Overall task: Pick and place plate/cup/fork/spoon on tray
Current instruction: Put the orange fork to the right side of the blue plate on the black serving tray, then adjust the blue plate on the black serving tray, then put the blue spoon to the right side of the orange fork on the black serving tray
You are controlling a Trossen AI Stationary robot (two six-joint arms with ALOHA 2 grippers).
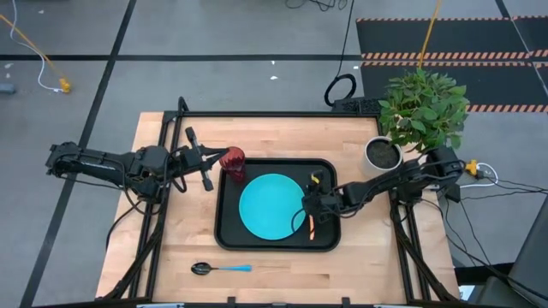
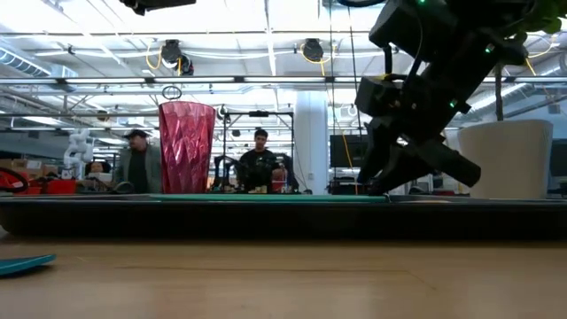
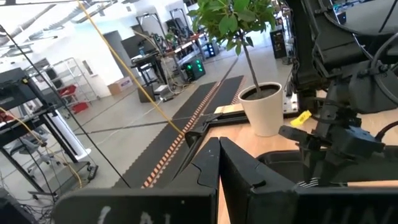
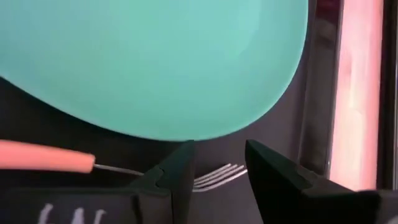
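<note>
Right up close to the low camera lies the wooden table (image 1: 274, 257), the biggest thing of all, and it holds the big black tray (image 1: 276, 243) with round corners and a raised edge. Next in size is the round flat turquoise plate (image 1: 270, 205), and it lies inside the tray, so that job looks done. Smaller again is the little dark red see-through cup (image 1: 233, 163), which stands on the tray's back left corner, so it looks done too. The left gripper (image 1: 199, 160) is held up high, well above the cup's level, with its fingers shut and nothing in them. The small fork (image 1: 312, 226) with silver prongs and an orange handle lies flat on the tray, just beside the plate's right edge. The right gripper (image 4: 217, 168) hangs low over the fork with its fingers spread apart, one on each side of the prongs, not pinching them, so I think the fork has been set down. Only the small spoon (image 1: 221, 269) with a dark bowl and a light blue handle is left, on the bare table in front of the tray, well apart from both grippers
</note>
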